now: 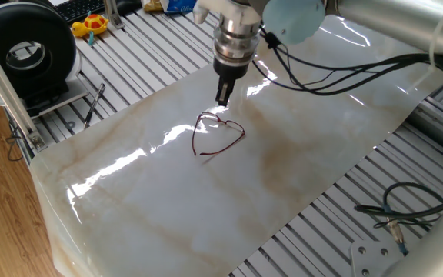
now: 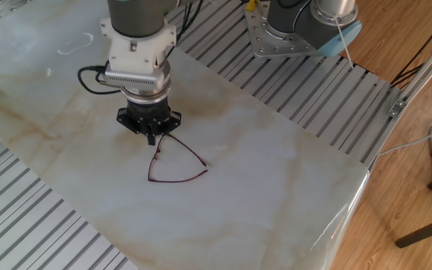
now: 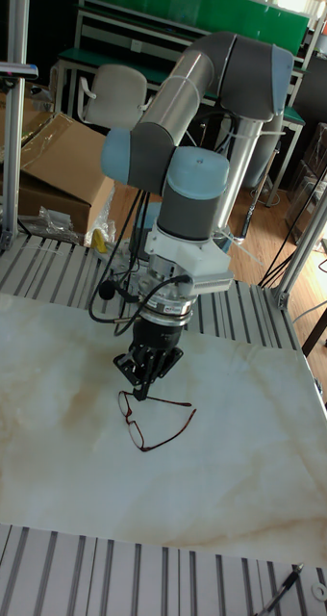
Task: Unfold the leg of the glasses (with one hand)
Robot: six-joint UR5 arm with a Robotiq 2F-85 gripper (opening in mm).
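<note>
One fixed view shows my hand (image 1: 223,98), fingers pressed together, just above the glasses (image 1: 218,135); pushing carelessly could slide the frame across the glossy table (image 1: 283,177).

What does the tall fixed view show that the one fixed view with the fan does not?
Only the tall fixed view shows the arm's whole bent body, a chair and cardboard boxes behind the table. Only the one fixed view shows the black fan and a yellow toy on the slatted bench. Both show the claw just above one end of the glasses on the marble sheet.
</note>
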